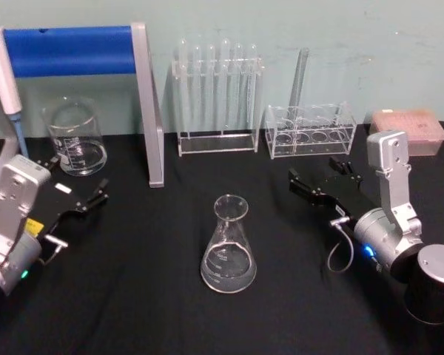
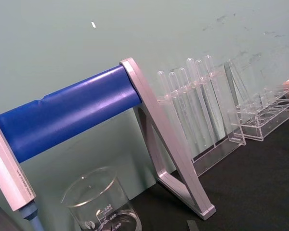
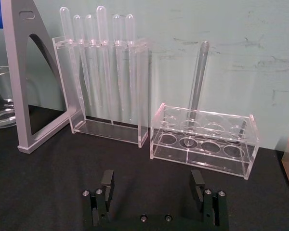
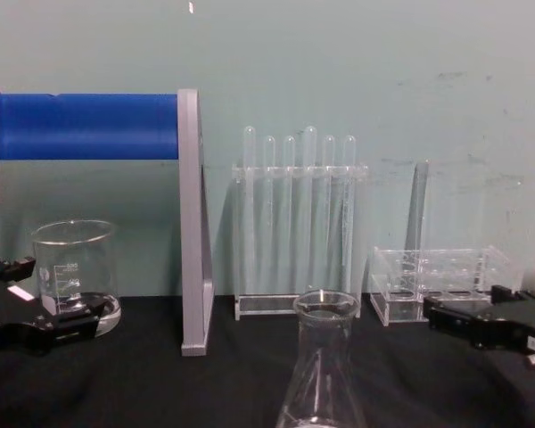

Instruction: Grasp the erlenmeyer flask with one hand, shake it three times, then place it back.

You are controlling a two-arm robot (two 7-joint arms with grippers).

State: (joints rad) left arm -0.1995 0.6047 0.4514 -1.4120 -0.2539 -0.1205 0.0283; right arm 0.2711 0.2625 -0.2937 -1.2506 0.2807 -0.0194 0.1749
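The erlenmeyer flask stands upright on the black table, midway between my two arms; the chest view shows its neck and mouth close in front. Nothing touches it. To its right and slightly farther back, my right gripper is open, and the right wrist view shows its two fingers wide apart with nothing between them. My left gripper rests at the left of the table, open and empty, near the beaker. Both grippers stay well apart from the flask.
A grey stand with a blue roll rises behind the flask on the left. A tall test tube rack and a low clear rack holding one tube line the back wall. A pink box sits far right, a pipette far left.
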